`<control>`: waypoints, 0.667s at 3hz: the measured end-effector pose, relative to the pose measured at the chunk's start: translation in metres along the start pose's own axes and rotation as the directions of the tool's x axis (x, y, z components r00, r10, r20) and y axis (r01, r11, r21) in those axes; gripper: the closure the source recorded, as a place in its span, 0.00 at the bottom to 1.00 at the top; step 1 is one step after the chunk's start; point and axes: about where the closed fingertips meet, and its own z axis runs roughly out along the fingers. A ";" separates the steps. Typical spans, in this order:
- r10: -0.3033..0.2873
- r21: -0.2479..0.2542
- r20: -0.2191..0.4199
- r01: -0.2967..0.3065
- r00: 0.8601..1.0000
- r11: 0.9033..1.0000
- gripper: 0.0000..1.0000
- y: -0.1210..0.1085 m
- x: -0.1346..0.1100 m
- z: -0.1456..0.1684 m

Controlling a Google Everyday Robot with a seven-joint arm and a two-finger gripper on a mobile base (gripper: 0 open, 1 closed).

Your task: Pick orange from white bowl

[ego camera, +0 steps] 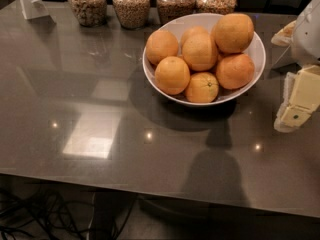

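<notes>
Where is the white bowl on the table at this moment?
In the camera view the white bowl sits right of centre on the table, just before the glass jars; the gripper hangs off its right side, not touching it.

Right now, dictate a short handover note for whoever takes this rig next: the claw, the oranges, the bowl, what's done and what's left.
Claw: at the right edge of the view, beside the white bowl, touching no fruit.
Oranges: all piled in the white bowl, towards the back right of the table.
Done: no orange picked yet.
Left: bring the claw over the pile, grasp one orange, probably a top one, and lift it out.
</notes>
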 end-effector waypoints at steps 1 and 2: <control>0.000 0.000 0.000 0.000 1.000 1.000 0.00 0.000 0.000 0.000; -0.013 0.039 0.061 0.011 0.998 0.999 0.00 -0.013 -0.016 -0.003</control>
